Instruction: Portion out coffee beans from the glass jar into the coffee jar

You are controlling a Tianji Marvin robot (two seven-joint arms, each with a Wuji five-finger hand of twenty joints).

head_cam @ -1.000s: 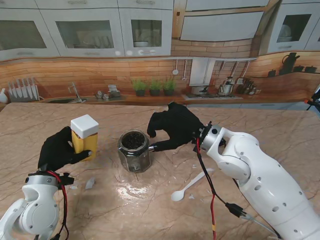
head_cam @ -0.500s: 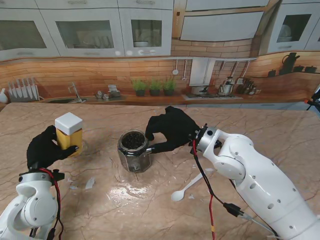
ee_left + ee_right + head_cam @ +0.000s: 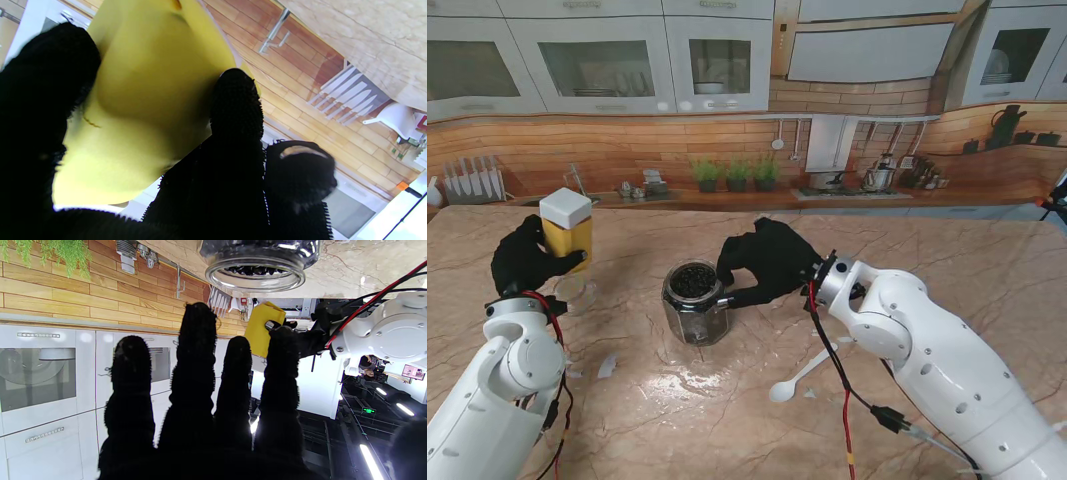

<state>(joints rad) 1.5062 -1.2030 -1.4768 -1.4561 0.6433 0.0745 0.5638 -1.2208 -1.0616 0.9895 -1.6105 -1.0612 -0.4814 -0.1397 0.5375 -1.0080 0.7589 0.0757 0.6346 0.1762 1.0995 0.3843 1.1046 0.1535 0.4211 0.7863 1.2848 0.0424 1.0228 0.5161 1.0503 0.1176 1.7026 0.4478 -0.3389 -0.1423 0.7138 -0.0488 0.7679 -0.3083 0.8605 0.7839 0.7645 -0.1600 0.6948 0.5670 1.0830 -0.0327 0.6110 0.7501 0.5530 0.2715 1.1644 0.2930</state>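
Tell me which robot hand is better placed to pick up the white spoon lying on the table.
Right. The left robot hand is shut on the yellow coffee jar, held off the table at far left. The right robot hand holds nothing, fingers by the glass jar, and the white spoon lies on its side.

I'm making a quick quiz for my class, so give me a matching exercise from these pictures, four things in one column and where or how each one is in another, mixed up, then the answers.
Things:
1. yellow coffee jar
2. glass jar
3. white spoon
4. right hand

States:
A. lying flat on the table
B. lifted, held in the left hand
C. standing open, dark beans inside
D. fingers beside the glass jar's rim

Pairs: 1-B, 2-C, 3-A, 4-D
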